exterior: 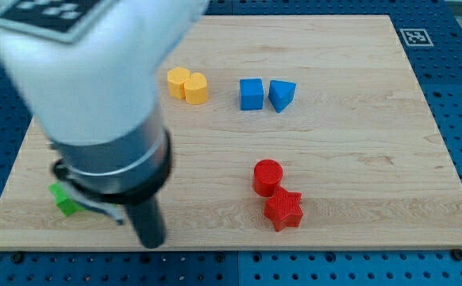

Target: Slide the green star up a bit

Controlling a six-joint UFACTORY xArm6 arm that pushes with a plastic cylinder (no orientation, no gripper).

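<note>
Approach stage, by the look of it: my tip sits low at the near-left of the wooden board, just right of a green block that peeks out from behind the arm's grey-and-white body. Only a corner of that green block shows, so its star shape can't be confirmed; it's the sole green piece in view & presumably the green star the task names.

The rod has no jaws to open or close. It's a bare pusher, holding nothing, and whether it touches the green block can't be told since the arm hides the gap.

Judgement on next move: to send the block toward the far edge, the tip needs to get round to its near side, i.e. between block & the board's near edge, then push straight away. There's little board left on that side, so room looks tight. A push from the present spot would likely shove it left, not up.

Elsewhere, well apart: two yellow blocks touching at far centre-left, a blue cube & blue wedge-like block side by side to their right, a red cylinder against a red star near-centre.
</note>
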